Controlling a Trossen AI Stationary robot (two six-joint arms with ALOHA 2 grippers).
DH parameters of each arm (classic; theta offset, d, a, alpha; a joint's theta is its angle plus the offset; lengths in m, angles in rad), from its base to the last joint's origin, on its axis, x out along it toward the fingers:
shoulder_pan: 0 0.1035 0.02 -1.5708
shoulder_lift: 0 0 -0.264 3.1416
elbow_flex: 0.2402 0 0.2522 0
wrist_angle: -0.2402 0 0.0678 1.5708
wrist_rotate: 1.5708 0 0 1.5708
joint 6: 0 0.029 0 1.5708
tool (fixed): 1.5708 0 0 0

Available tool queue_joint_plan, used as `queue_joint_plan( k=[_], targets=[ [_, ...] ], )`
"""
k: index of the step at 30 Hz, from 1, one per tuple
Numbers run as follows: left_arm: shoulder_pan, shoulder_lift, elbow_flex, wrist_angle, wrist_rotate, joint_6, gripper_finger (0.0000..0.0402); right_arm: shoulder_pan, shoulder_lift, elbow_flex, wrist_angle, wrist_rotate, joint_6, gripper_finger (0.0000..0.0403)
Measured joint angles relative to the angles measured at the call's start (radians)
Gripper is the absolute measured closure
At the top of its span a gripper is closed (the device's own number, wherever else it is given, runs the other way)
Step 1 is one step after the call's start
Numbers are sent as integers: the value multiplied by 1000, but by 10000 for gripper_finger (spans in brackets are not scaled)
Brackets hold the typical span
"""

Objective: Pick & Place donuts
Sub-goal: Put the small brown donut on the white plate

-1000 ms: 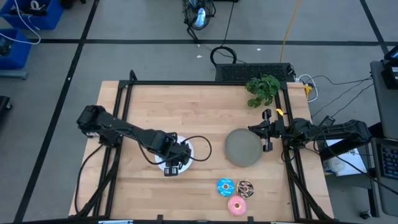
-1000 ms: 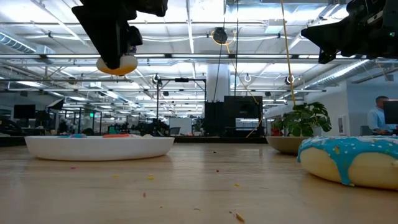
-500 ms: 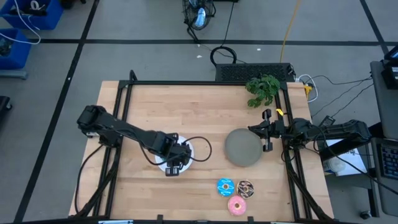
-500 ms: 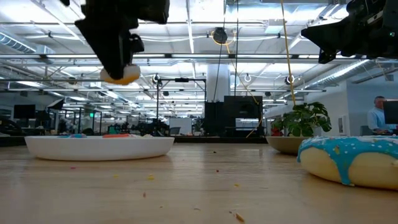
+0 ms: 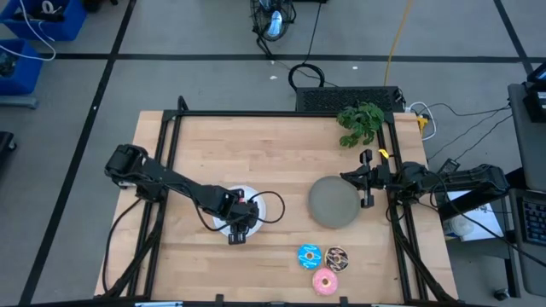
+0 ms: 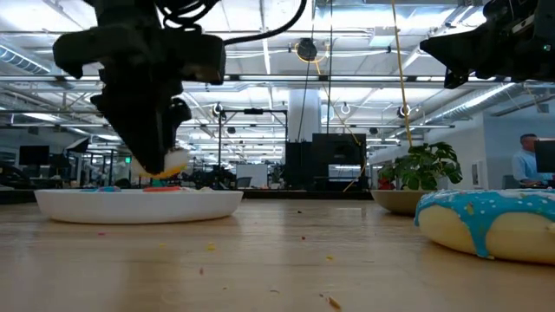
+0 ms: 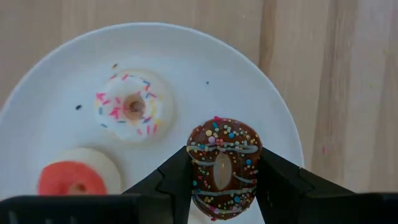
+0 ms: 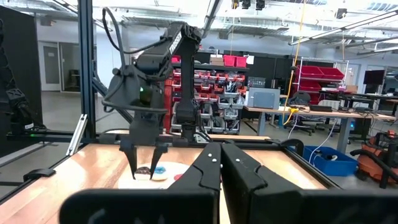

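Our left gripper (image 7: 219, 186) is clamped on a tiny brown sprinkled donut (image 7: 222, 165), holding it just above the near edge of the white plate (image 7: 273, 112). Already lying on that plate are a pink-white sprinkled donut (image 7: 134, 107) and a red one (image 7: 73, 182); the low view hints at something blue there too, but we cannot tell what it is. So we judge the small donuts nearly sorted, this one still to be set down. Three larger donuts, blue (image 5: 309, 255), brown (image 5: 337, 257) and pink (image 5: 324, 280), sit together near the table's front edge, untouched, and the grey plate (image 5: 333, 202) holds nothing. Our right gripper (image 5: 368, 180), fingers pressed together on nothing, waits beside that grey plate. A green plant (image 5: 361, 122) stands at the far corner, well apart; nothing blocks the drop.
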Motion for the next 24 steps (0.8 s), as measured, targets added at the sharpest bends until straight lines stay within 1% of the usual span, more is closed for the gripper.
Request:
queue_joint_plan(
  k=[7,24],
  targets=[
    [0,0,-56,42,2,-17,252,0,0,0,0,0,0,403],
    [1,0,-58,61,-8,1,252,0,0,0,0,0,0,403]
  ],
)
